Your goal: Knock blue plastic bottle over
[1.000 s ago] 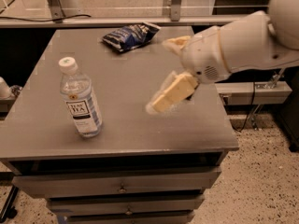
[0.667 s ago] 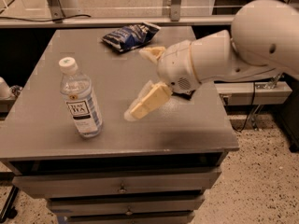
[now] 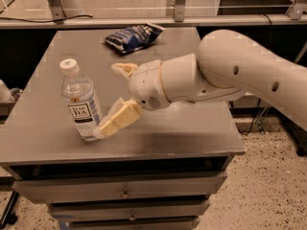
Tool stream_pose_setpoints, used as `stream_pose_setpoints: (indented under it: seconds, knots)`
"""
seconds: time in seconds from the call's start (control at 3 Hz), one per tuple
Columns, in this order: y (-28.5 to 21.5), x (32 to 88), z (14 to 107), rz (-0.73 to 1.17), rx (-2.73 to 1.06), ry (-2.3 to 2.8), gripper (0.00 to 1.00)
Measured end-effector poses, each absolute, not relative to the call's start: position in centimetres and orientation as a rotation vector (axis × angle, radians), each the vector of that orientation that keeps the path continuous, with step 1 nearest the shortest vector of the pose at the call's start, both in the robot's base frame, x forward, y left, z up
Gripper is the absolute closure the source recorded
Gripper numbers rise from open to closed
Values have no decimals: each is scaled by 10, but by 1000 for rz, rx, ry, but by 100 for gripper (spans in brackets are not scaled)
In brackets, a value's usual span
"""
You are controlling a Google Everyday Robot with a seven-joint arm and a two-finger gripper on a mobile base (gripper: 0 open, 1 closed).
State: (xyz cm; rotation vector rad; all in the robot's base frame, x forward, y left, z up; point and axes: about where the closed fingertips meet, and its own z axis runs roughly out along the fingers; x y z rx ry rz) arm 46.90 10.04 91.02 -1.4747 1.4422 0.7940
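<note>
At the far left of my view the gray table begins, its top reaching almost to the frame's edge. On its left half, toward the front edge, the bottle stands on its base: clear plastic, white cap, a white and pale blue label with dark "TEA" lettering facing me. Its cap sits a little further left in the frame than its base.

Just right of the bottle is the gripper, low over the tabletop at center left of the frame. I see it spread wide, with nothing held between the fingers. The lower finger is a cream-colored pad angled down and left, its tip touching the bottle near the bottom of the label. The upper finger points up and left, level with the bottle's cap, apart from it.

Beyond the gripper, near the table's back edge at upper center, lies a dark blue crinkled snack bag, well apart from the bottle.

The white arm runs from the gripper's rounded wrist across the right half of the frame to the right edge, above the table's right side. Below the tabletop I see drawers with small knobs, and speckled floor at lower right.
</note>
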Motion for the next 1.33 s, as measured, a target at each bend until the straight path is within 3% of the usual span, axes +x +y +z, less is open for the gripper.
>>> stream_pose_setpoints:
  seconds: [0.67, 1.33]
  knots:
    - [133, 474, 919, 893, -1343, 1432, 0]
    - [95, 531, 925, 860, -1205, 1496, 0]
